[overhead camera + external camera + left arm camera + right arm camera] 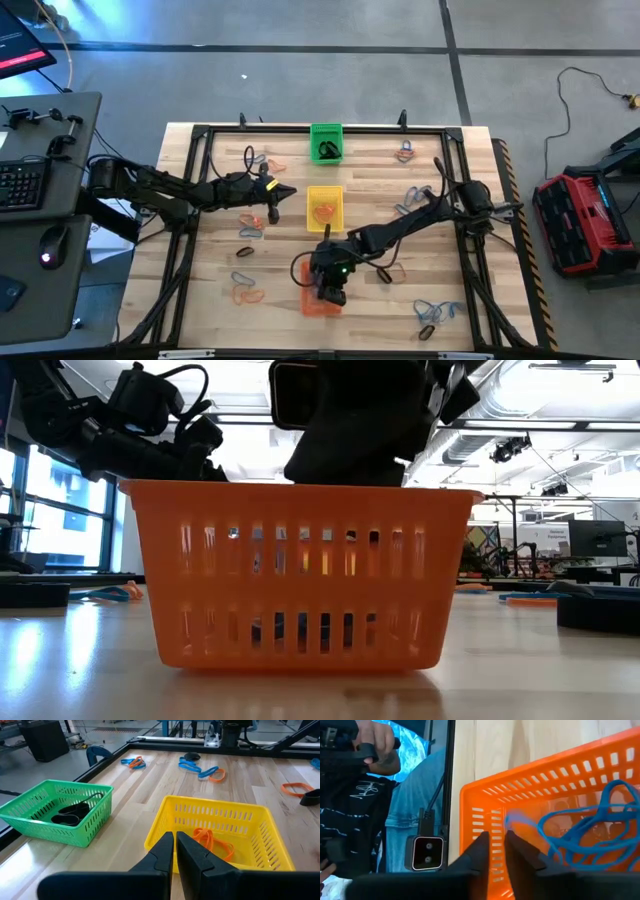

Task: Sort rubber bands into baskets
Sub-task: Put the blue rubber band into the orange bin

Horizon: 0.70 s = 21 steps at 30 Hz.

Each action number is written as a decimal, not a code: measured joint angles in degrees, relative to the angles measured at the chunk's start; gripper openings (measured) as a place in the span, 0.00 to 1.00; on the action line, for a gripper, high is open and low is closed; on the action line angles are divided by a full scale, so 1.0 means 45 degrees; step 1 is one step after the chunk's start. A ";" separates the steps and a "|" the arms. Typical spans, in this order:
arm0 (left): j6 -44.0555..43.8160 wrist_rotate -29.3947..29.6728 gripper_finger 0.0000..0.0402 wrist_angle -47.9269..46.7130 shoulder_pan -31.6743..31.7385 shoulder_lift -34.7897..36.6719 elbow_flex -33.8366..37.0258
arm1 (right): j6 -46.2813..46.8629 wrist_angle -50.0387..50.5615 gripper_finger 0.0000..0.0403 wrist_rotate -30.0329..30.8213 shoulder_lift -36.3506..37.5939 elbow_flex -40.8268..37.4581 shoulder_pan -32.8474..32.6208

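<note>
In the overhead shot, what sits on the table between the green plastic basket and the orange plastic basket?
The yellow plastic basket, holding orange rubber bands, sits between the green plastic basket and the orange plastic basket; the high view shows all three in one line.

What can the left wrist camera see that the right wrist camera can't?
Only the left wrist view shows the green basket holding black rubber bands, the yellow basket holding orange rubber bands, and loose bands on the table.

Only the right wrist view shows the orange basket with blue rubber bands inside, and a person beside the table.

Both show a basket, wooden tabletop, and that arm's own nearly closed fingers: left gripper, right gripper.
</note>
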<state>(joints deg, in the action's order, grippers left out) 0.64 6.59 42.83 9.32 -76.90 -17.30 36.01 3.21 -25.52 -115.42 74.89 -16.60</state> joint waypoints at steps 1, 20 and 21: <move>0.0000 0.0002 0.03 0.0000 0.0000 0.0000 0.0000 | -0.0003 -0.0008 0.16 0.0010 0.0000 0.0000 0.0006; 0.0000 0.0004 0.03 0.0083 0.0000 -0.0001 0.0000 | -0.0729 0.3980 0.29 0.3860 0.2489 0.0000 -0.0630; 0.0000 0.0002 0.03 0.0083 0.0000 0.0000 0.0000 | -0.0561 0.4509 0.27 0.4265 0.2761 0.0012 -0.0814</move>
<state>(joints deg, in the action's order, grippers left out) 0.64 6.60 43.20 9.32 -76.90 -17.30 33.48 23.50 -6.33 -102.99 74.95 -20.27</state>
